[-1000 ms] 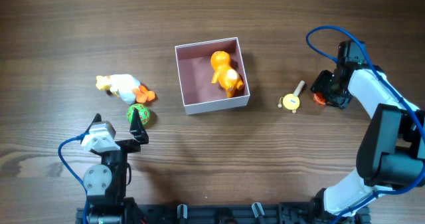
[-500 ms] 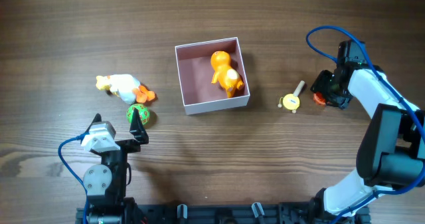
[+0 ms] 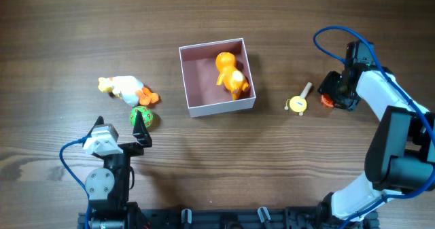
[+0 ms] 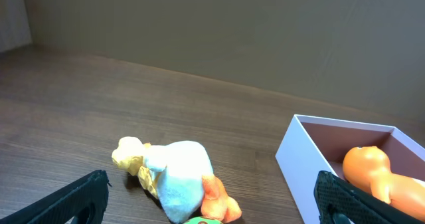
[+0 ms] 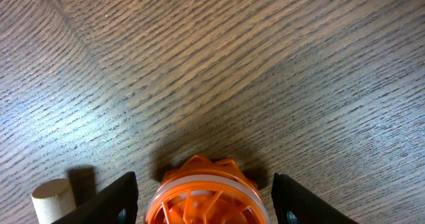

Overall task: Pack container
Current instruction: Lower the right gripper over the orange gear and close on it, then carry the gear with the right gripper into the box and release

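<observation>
The container [image 3: 221, 108] is a square white box with a dusty pink inside, at the table's middle; an orange toy figure [image 3: 231, 73] lies in it. Both also show in the left wrist view, the container [image 4: 302, 171] and the orange figure [image 4: 372, 174]. A white and yellow plush duck [image 3: 126, 88] and a green ball [image 3: 141, 117] lie to the left. My left gripper [image 3: 121, 126] is open and empty, just short of the duck [image 4: 176, 181]. My right gripper [image 3: 334, 93] is open, its jaws either side of an orange wheel-like toy [image 5: 206, 197] on the table, with gaps.
A yellow disc with a wooden peg [image 3: 298, 103] lies between the container and my right gripper. The peg's end shows in the right wrist view [image 5: 53, 201]. The table is dark wood.
</observation>
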### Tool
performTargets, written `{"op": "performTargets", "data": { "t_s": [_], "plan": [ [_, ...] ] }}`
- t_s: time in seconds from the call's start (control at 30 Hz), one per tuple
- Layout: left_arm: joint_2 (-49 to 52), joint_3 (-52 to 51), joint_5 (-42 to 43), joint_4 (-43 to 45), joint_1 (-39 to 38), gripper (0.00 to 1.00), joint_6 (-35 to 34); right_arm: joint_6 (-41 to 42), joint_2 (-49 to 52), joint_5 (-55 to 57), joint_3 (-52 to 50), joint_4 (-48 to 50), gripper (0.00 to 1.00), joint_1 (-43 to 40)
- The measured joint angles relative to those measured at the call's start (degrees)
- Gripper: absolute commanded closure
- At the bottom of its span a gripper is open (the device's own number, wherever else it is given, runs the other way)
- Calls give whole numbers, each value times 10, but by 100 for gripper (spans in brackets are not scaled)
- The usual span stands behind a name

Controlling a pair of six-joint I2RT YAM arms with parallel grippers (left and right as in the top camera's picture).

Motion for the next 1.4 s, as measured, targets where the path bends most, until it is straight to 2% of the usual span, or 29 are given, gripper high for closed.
{"op": "performTargets", "data": {
  "t_s": [0.3,0.57,1.0,1.4],
  "plan": [
    [0,0,0,0,0,0,0,0,0,-6,0,-24,35,0],
    [0,0,0,0,0,0,0,-2,0,-7,0,-24,44,0],
    [0,0,0,0,0,0,0,-2,0,-7,2,-23,46,0],
    [0,0,0,0,0,0,0,-37,6,-13,107,-81,47,25]
  ]
}}
